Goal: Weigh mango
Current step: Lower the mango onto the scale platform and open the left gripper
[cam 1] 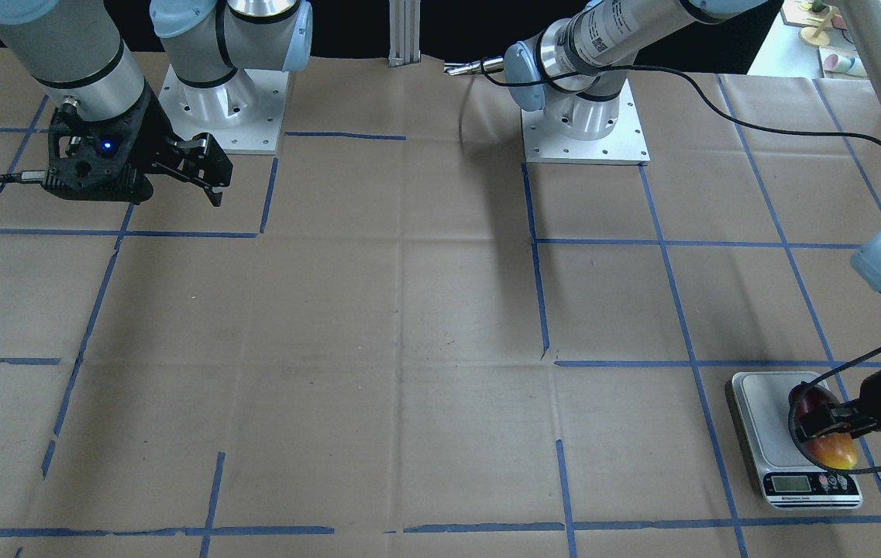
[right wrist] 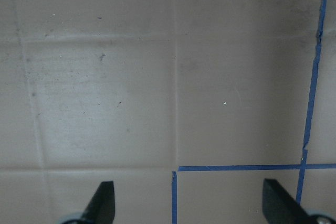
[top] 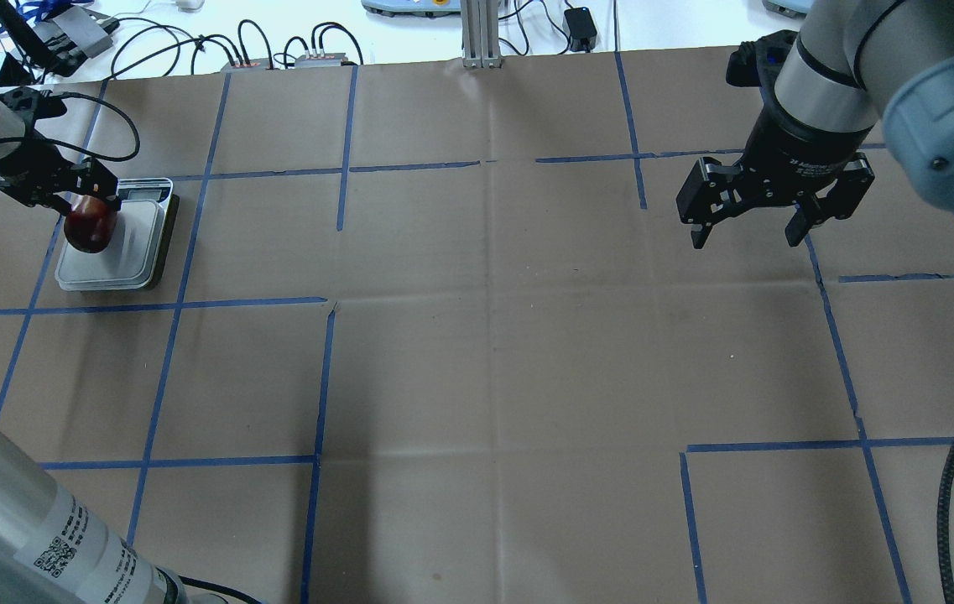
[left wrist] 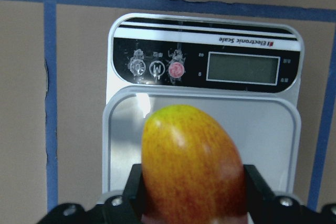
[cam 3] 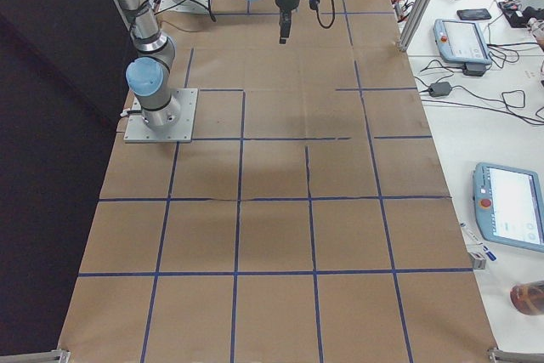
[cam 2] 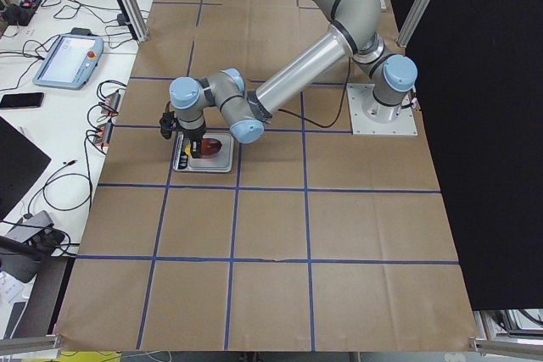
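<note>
The mango (left wrist: 191,166), dark red shading to orange-yellow at its tip, is between the fingers of my left gripper (cam 1: 827,422), which is opening. It sits over the white platform of the scale (left wrist: 268,124), left of centre; I cannot tell whether it rests on the platform. Its yellow end points toward the scale's display (left wrist: 241,69), which looks blank. The overhead view shows the mango (top: 91,225) on the scale (top: 137,252) at the table's far left. My right gripper (top: 749,222) is open and empty, far away over bare paper.
Brown paper with a grid of blue tape lines (top: 330,377) covers the table. The two arm bases (cam 1: 586,124) stand at the robot's side. A black cable (cam 1: 796,128) runs along the left arm. Pendants and cables (cam 2: 68,48) lie beyond the table edge.
</note>
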Available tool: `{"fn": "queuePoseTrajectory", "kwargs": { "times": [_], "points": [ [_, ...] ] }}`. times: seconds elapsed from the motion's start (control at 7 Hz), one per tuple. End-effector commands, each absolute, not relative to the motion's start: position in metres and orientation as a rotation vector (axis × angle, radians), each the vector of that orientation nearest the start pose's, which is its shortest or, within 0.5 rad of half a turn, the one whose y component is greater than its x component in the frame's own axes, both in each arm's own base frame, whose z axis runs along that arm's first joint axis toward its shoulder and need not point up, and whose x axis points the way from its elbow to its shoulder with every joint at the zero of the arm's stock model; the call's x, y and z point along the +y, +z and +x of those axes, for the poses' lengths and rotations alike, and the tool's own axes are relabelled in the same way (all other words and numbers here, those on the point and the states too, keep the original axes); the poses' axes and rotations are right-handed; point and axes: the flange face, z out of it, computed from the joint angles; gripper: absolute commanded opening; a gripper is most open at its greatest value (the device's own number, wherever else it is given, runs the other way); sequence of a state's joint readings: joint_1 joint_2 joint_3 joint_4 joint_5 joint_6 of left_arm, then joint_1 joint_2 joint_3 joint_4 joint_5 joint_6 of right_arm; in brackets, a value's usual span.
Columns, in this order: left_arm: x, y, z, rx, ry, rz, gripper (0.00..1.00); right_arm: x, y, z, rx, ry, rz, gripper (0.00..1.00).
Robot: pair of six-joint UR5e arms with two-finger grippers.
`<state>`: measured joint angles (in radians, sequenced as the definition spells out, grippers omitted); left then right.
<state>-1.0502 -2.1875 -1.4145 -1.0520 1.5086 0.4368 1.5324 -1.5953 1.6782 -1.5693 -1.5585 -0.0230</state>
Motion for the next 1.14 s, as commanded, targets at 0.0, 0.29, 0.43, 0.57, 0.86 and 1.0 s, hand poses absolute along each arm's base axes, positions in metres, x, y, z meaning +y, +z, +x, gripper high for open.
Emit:
{"fn": "queuePoseTrajectory", "kwargs": {
  "times": [0.0, 0.29, 0.43, 0.57, 0.86, 1.0],
  "points": [
    [-0.679, 0.279, 0.214, 3.134, -0.191, -0.116, 1.0, -0.476, 0.447, 0.116, 3.124, 0.131, 0.025, 1.0],
    [-0.648, 0.351, 0.195, 3.146, -0.131, -0.209, 1.0, -0.476, 0.447, 0.116, 3.124, 0.131, 0.025, 1.0],
    [-0.627, 0.394, 0.165, 3.16, -0.085, -0.253, 1.0, -0.476, 0.447, 0.116, 3.124, 0.131, 0.025, 1.0],
    [-0.609, 0.427, 0.12, 3.162, -0.047, -0.303, 1.0, -0.476, 0.447, 0.116, 3.124, 0.134, 0.025, 1.0],
    [-0.578, 0.471, 0.017, 3.166, 0.008, -0.371, 1.0, -0.476, 0.447, 0.116, 3.124, 0.131, 0.025, 1.0],
    [-0.567, 0.482, -0.031, 3.16, -0.002, -0.404, 1.0, -0.476, 0.447, 0.116, 3.124, 0.131, 0.025, 1.0]
  ]
}}
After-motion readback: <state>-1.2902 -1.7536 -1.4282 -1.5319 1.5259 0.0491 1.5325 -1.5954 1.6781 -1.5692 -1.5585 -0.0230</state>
